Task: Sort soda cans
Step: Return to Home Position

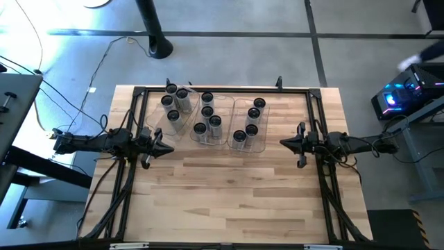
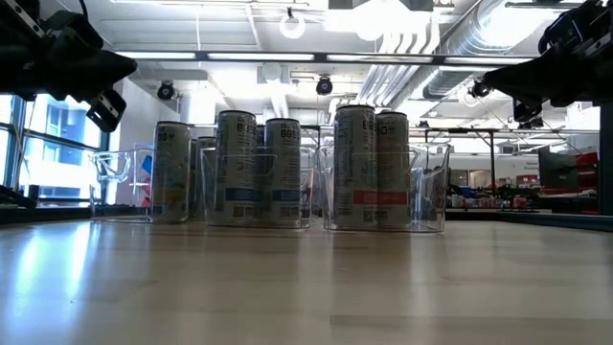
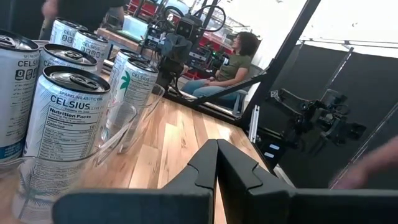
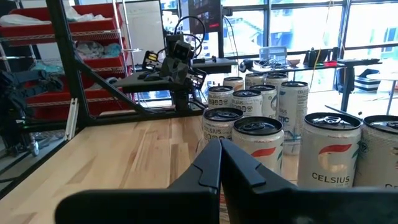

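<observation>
All soda cans (image 1: 207, 111) upright in clear bins (image 1: 241, 114); left gripper (image 1: 168, 149) and right gripper (image 1: 284, 143) closed, empty.

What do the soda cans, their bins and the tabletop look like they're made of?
Soda cans: likely thin aluminium, with silvery rims, pull-tab lids and glossy printed sides. Bins: clear hard plastic, apparently; cans show through the shiny walls. Tabletop: wood by its look, pale joined strips with visible grain, smooth finish.

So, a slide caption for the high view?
Silvery-grey soda cans stand in three clear plastic bins; left gripper and right gripper shut.
</observation>
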